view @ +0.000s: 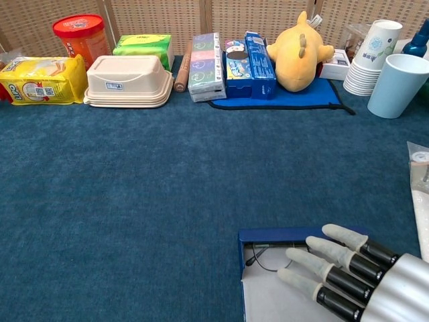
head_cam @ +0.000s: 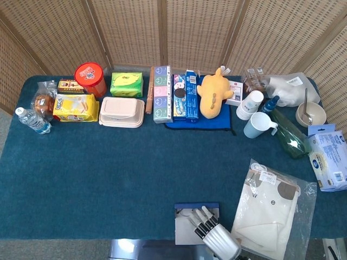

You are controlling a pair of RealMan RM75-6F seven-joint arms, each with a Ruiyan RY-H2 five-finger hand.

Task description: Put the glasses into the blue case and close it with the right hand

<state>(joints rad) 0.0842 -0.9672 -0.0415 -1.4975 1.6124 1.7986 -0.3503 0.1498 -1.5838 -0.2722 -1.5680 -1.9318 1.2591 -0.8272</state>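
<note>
The blue case (view: pixel 268 236) lay open at the near edge of the table (view: pixel 134 201), right of centre, lid folded flat with the pale lining up. The glasses (view: pixel 268 258) were already inside: a thin wire frame and one lens outline showed against the lining just under the case's far blue rim. Only part of the frame was visible, the rest was under the hand, so whether they sat fully seated was hard to tell.

The right hand (view: pixel 352 282) was over the right part of the open case, fingers (view: pixel 315 260) stretched out, slightly apart, pointing left and away toward the glasses. It grasped nothing; fingers released. Contact between fingertips and lining or frame could not be settled from either view. In the head view the same hand (head_cam: pixel 214 233) covered the right half of the case (head_cam: pixel 187 219). The left hand was in no view.

Progress, as a judgement: placing step looked done or nearly done; closing not yet done, the lid lay fully open. What was left: clear the fingers off the glasses, catch the lid edge with the right hand, fold it over, press shut.

Far edge of the table held a yellow plush (view: pixel 298 54), a lunch box (view: pixel 127 80), cups (view: pixel 395 84), none involved.
</note>
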